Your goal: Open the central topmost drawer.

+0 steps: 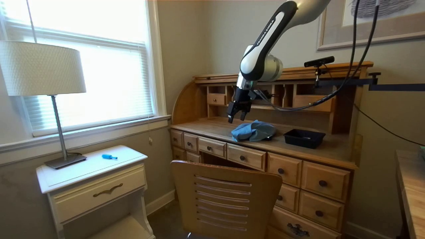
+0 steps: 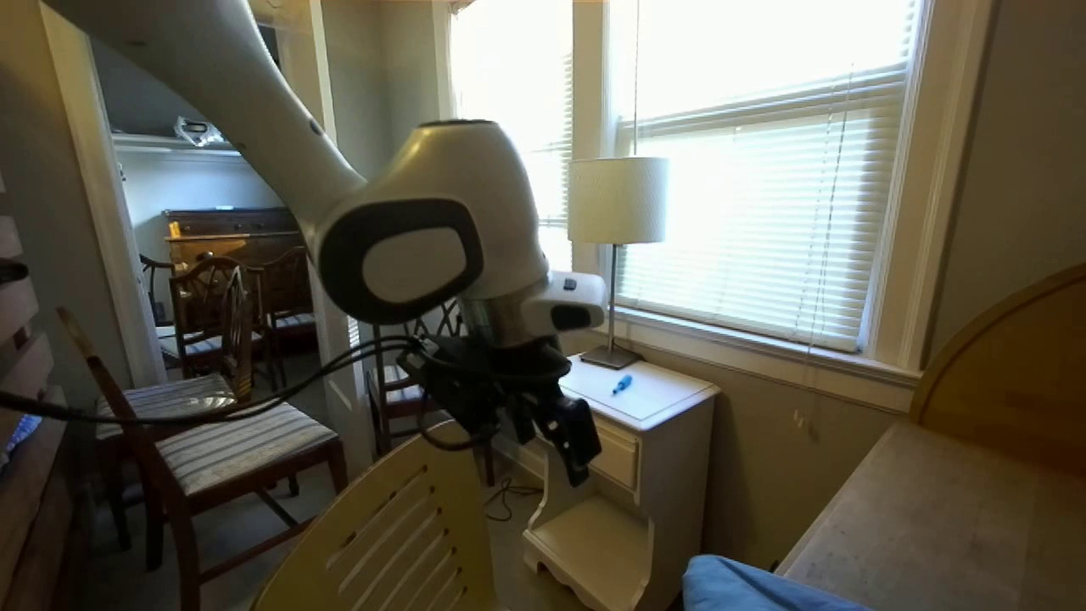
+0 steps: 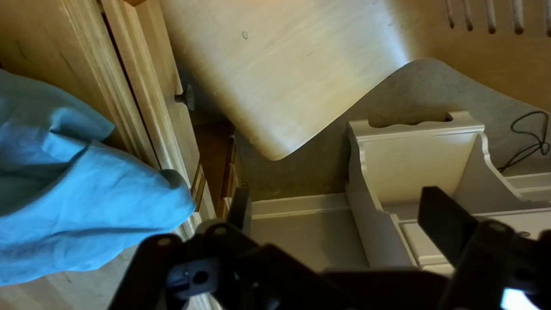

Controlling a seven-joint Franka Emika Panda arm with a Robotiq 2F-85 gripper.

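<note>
The central topmost drawer (image 1: 236, 155) is the wide, shallow honey-coloured wooden front above the desk's kneehole in an exterior view. It has dark round knobs and looks flush with its neighbours. In the wrist view its front (image 3: 161, 64) runs down the left part, with one dark knob (image 3: 186, 99) sticking out. My gripper (image 1: 236, 119) is above the desk's front edge, pointing down, apart from the drawer. In an exterior view the gripper (image 2: 551, 458) hangs near the chair back. In the wrist view my gripper (image 3: 337, 198) has fingers wide apart with nothing between them.
A wooden chair (image 1: 225, 199) stands right before the drawers and hides part of them. A blue cloth (image 1: 254, 130) and a black tray (image 1: 304, 138) lie on the desktop (image 1: 206, 124). A white nightstand (image 1: 99, 186) with a lamp (image 1: 43, 69) stands by the window.
</note>
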